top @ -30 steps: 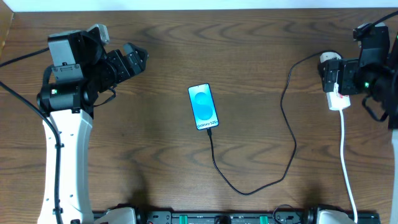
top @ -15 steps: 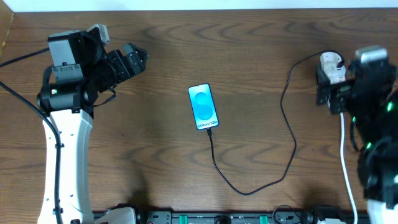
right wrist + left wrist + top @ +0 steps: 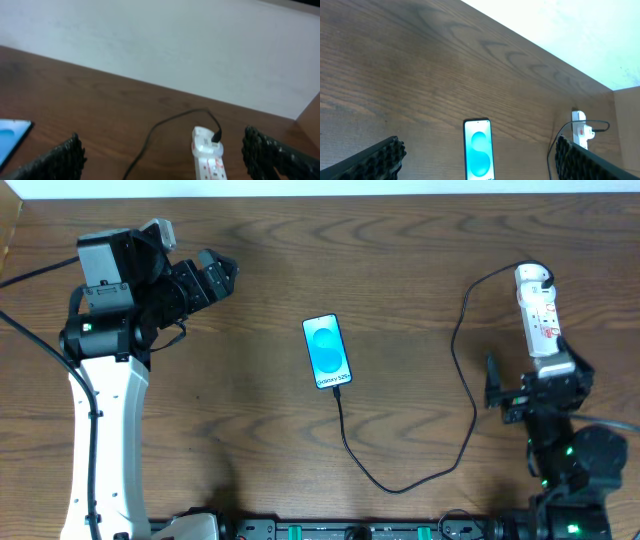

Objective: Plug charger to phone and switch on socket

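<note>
We see the charger [image 3: 473, 405] running from the phone [image 3: 328, 352] at the centre of the desk [image 3: 250, 430] to the socket [image 3: 540, 315] at 2 o'clock, so the left gripper [image 3: 218, 275] idles spread and empty while the right gripper [image 3: 167, 155], also spread, faces the socket, backing away from it.

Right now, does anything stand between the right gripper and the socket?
Nothing visible does. The right gripper is open and the socket lies straight ahead on the table. The charger cable leaves its far end and curves left, off the path.
</note>
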Robot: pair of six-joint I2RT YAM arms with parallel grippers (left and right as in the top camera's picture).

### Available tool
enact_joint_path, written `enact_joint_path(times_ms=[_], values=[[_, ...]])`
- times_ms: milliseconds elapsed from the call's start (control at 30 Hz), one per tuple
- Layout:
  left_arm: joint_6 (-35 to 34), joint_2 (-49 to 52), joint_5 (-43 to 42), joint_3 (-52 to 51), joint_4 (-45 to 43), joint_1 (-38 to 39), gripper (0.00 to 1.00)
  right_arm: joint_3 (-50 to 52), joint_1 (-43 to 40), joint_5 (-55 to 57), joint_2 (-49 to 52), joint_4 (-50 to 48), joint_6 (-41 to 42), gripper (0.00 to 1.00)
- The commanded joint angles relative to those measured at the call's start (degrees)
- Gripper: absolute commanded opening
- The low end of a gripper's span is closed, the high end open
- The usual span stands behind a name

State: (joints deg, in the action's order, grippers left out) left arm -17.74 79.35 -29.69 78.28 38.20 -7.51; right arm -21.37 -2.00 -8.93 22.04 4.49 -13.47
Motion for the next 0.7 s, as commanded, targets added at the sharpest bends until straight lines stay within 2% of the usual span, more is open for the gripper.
enact_joint_path(times_ms=[0, 300, 433, 667], values=[[0.76, 0.07, -0.31, 0.33, -0.02, -0.20, 0.98, 6.32, 0.28, 0.46, -5.20, -4.22, -0.96, 0.99], [0.76, 0.07, -0.28, 0.33, -0.02, -0.20, 0.98, 18.34, 0.61, -0.46, -15.34, -7.10, -0.94, 0.99], [0.76, 0.07, -0.28, 0.33, -0.02, -0.20, 0.98, 20.76, 0.61, -0.70, -18.32, -7.02, -0.94, 0.99], [0.76, 0.07, -0.28, 0.33, -0.02, -0.20, 0.98, 21.07, 0.61, -1.36, -21.77, -1.05, -0.92, 0.99]])
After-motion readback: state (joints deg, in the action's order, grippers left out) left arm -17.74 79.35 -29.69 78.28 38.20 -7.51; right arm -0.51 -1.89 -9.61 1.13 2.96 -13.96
